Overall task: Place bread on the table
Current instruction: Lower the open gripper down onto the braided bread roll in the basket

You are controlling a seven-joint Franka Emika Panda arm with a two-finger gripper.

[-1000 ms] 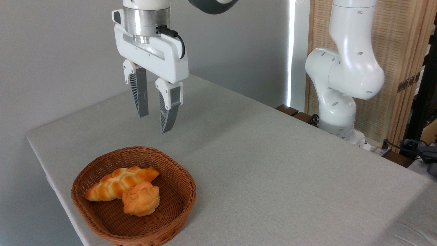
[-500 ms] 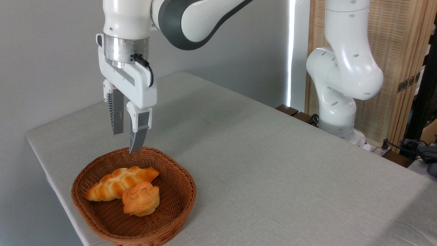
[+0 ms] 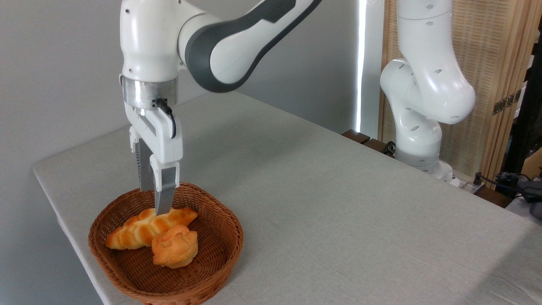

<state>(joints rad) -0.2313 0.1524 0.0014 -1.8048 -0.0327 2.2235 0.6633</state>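
Nearest the camera, a brown wicker basket (image 3: pixel 169 275) sits at the front left corner of the tabletop (image 3: pixel 338 220), which is covered in light grey cloth. Inside it a small round orange bun (image 3: pixel 175 246) lies toward the front, touching the long braided bread (image 3: pixel 146 228) that lies just behind it, running from the basket's left side up toward its middle.

Above the bread, the gripper (image 3: pixel 153 202) points straight down into the basket. The near finger's tip overlaps the top of the bread's right half; whether it touches the crust cannot be told from this angle. The second finger stands just behind and to the left, its tip at the basket's far rim. The fingers (image 3: pixel 163 199) are spread fully apart and hold nothing.

Above the gripper, the wrist rises vertically through a metal ring into a white joint, then a grey and white link sweeps up and right out of the picture. Further back at the right, the arm's white base (image 3: pixel 417 135) stands beyond the tabletop's far edge, before a slatted wooden screen (image 3: pixel 499 63).
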